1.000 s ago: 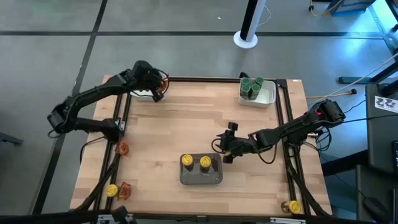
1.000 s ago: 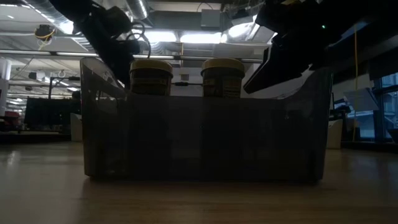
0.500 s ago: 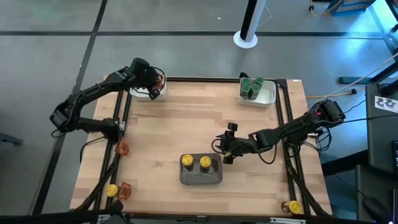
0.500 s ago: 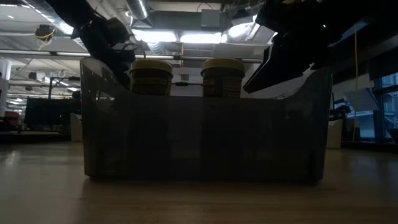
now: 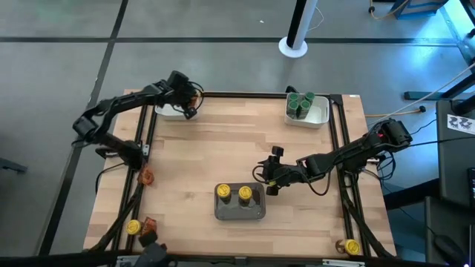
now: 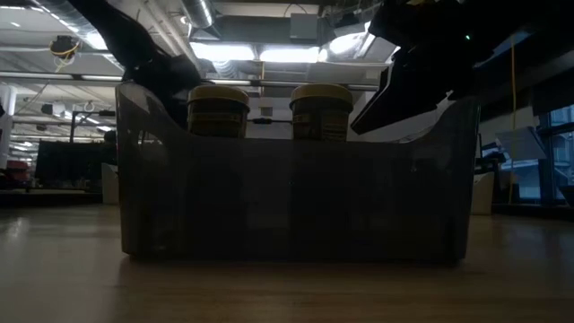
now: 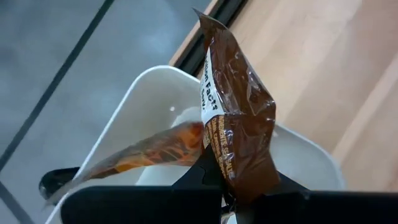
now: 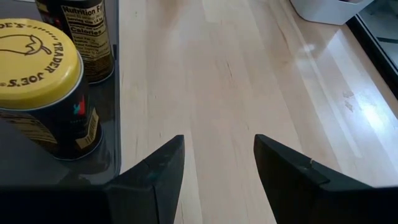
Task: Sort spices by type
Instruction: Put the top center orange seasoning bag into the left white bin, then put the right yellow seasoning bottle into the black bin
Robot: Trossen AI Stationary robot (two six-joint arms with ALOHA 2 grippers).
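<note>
white tray [image 5: 317, 113] – far right corner | grey tray [image 5: 240, 210] – near centre

The right hand [image 8: 217, 177] holds its two dark fingers [image 8: 152, 177] apart over bare wooden table [image 8: 236, 81], with nothing between them. At ten o'clock from it stand two yellow-lidded jars [image 8: 37, 81] inside a grey tray [image 8: 115, 130], and a white tray [image 8: 326, 9] sits at one o'clock.

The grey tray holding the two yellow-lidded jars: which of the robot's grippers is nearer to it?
Right. The right gripper is open beside the grey tray. The left gripper, shut on a packet, is over the white tray at the table's far corner.
</note>
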